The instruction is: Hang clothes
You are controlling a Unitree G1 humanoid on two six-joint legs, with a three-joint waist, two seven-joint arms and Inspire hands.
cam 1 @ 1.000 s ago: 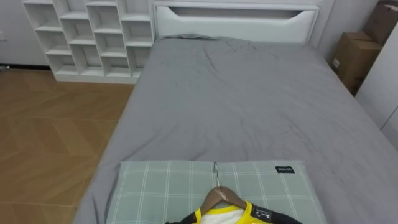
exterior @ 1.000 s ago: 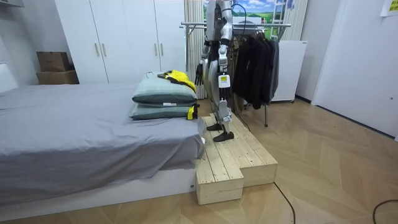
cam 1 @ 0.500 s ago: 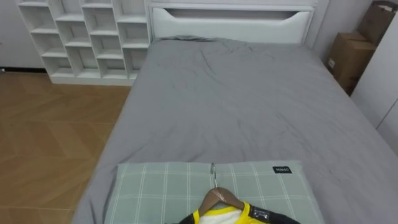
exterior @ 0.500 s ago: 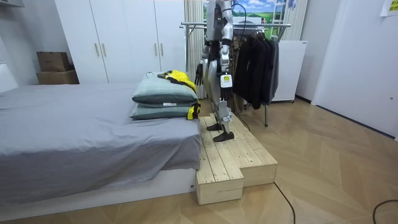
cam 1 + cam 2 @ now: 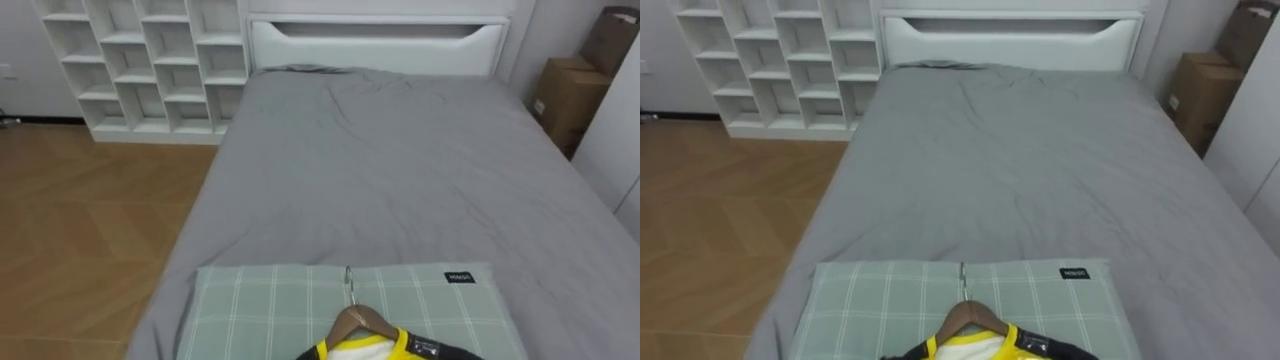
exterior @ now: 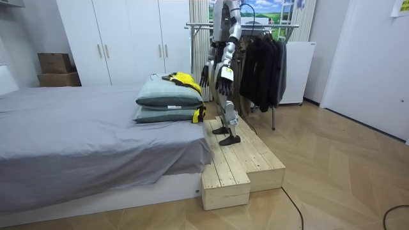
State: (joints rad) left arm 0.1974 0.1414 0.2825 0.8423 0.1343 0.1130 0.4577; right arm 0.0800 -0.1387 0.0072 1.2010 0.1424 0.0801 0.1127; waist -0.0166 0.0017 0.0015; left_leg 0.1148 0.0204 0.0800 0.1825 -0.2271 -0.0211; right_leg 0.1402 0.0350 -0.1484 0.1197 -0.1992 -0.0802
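Robot stands on wooden platform (image 6: 243, 160) at foot of the bed (image 5: 400, 170), facing along the bed twd. white headboard (image 5: 375, 40). Yellow-and-black garment (image 5: 405, 347) on wooden hanger (image 5: 352, 320) lies atop green plaid pillow (image 5: 270, 300) at the bed's foot end, hanger's hook end pointing up the bed. Room view shows a 2nd pillow (image 6: 163, 115) stacked beneath the first. L hand (image 6: 225, 72) and R hand (image 6: 204, 75) hang just off the foot of the bed, approx. level w/ the garment but apart from it. Fingers of both hang loose, nothing held. Clothes rack (image 6: 281, 25) w/ dark clothes (image 6: 262, 64) stands beyond the platform, on the side away from the bed. White cube shelf (image 5: 140, 60) stands on robot's L of the bed, by the headboard; cardboard box (image 5: 565, 95) on its R.
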